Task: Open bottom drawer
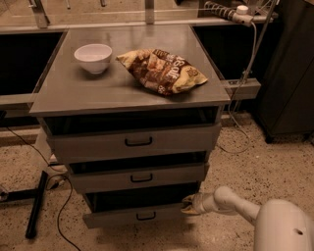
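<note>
Gripper (191, 205) sits low at the right end of the bottom drawer (114, 218), lowest of three, probably to draw its front outward; whether it grips anything I cannot tell

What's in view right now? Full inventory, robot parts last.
bowl: 1, white, cabinet top, left
chip bag: 1, brown and yellow, cabinet top, right of bowl
cabinet: 1, grey, centre
top drawer: 1, grey, black handle, highest
middle drawer: 1, grey, below it
bottom drawer: 1, grey, lowest, narrowest front
power strip: 1, white, upper right
stand leg: 1, black, floor at left
hand: 1, pale, at bottom drawer's right end
arm: 1, white, lower right
</note>
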`<state>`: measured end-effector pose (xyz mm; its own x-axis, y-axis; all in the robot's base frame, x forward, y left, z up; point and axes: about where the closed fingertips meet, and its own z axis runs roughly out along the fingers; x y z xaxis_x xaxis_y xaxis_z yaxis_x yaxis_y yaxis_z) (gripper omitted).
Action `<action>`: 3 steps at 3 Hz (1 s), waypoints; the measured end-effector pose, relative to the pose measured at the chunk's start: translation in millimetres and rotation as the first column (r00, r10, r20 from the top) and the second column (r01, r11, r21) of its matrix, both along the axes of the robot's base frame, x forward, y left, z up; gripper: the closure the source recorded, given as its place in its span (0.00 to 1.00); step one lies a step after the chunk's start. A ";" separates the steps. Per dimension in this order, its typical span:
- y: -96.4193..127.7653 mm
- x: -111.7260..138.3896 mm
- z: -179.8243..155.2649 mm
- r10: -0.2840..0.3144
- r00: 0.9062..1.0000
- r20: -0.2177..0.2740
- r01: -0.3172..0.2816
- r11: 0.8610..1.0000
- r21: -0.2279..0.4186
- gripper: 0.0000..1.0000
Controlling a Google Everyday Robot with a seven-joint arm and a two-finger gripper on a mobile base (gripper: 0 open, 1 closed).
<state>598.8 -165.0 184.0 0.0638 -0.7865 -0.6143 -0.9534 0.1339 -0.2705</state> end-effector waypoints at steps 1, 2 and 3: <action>0.1 -0.1 -0.1 0.000 1.000 0.000 0.000 1.000 0.000 0.58; -2.9 -6.6 -3.4 0.000 1.000 -0.016 0.000 1.000 0.028 0.35; -10.3 -17.0 -7.0 -0.020 0.999 -0.025 0.022 0.998 0.064 0.38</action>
